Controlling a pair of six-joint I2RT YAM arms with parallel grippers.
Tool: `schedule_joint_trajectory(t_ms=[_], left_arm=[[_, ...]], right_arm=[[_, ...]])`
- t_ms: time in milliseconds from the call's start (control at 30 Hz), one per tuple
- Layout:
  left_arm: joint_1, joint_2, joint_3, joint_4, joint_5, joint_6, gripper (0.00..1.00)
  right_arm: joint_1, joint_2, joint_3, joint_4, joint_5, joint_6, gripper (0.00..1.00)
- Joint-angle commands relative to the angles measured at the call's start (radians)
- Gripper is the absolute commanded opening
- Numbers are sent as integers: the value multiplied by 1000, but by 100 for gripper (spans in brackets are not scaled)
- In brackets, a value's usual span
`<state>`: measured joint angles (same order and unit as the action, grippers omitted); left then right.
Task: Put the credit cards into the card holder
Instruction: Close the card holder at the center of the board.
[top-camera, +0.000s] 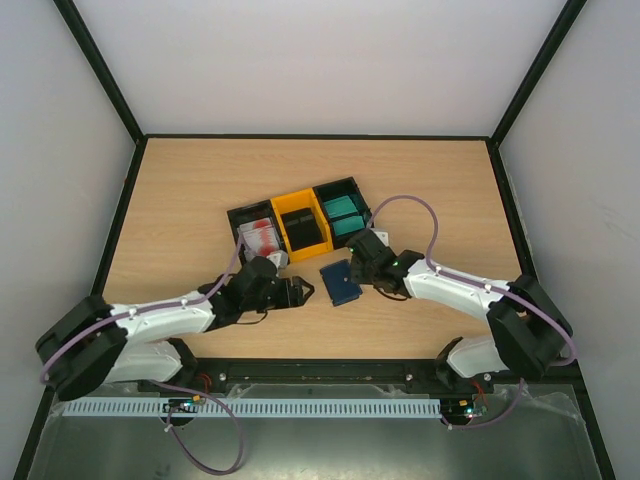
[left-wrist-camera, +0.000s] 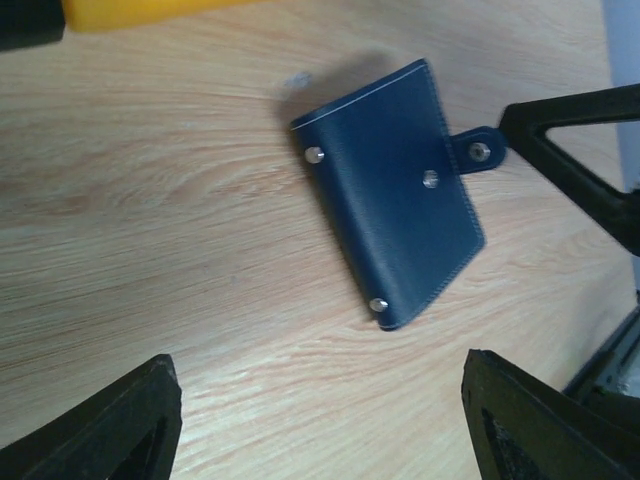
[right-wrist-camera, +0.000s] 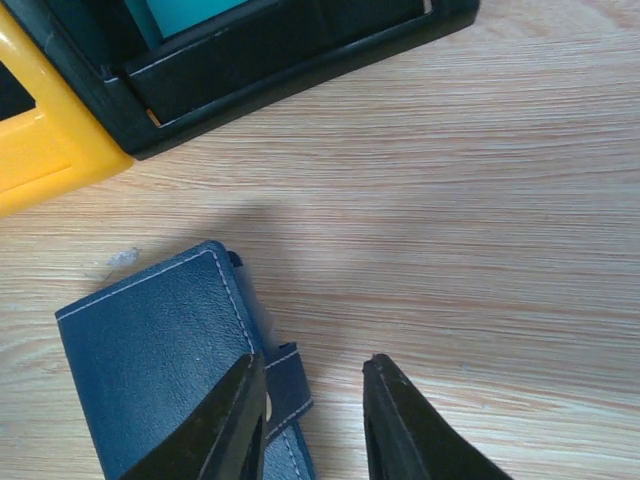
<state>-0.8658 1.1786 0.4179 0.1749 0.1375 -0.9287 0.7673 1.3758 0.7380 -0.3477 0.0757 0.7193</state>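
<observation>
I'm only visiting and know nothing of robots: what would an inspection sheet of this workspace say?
Surface: pale wooden table.
Job's things: card holder closed, flat on the table; credit cards stacked in the bins.
Clutter: nothing seen.
Pincers: left pincer open, empty, facing the holder; right pincer narrowly parted at the snap tab.
Cables: lilac cable looping along each arm.
Surroundings: white walls, black frame.

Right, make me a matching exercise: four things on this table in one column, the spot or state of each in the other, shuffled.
Things:
1. card holder
2. teal cards
3. white and red cards
4. yellow bin

Places or states, as seen from the top view:
A. left end of the bin row
B. middle of the bin row
C. closed, flat on the bare wood
D. right end of the bin row

Pairs: 1-C, 2-D, 3-A, 4-B
</observation>
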Motion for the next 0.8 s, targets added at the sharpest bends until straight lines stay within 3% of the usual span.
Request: schedule_joint_trajectory(t_ms=[0,333,433,600,767], left_arm=[[-27,92,26,86,-44,-53,77],[-37,193,49,114,-49,-58,75],[-38,214,57,115,-51,-61,75],[-38,234,61,117,-52,-61,75],[-39,252,61,122,-52,-60,75]], right_arm=[[-6,8,-24,83,-25,-21,26],[-7,-21,-46,106,-51,-26,35],[-7,-4,-47,109,-65,-31,30],[-7,18,-42,111,-75,-28,12],[-7,25,-37,108,-83,-27,7]])
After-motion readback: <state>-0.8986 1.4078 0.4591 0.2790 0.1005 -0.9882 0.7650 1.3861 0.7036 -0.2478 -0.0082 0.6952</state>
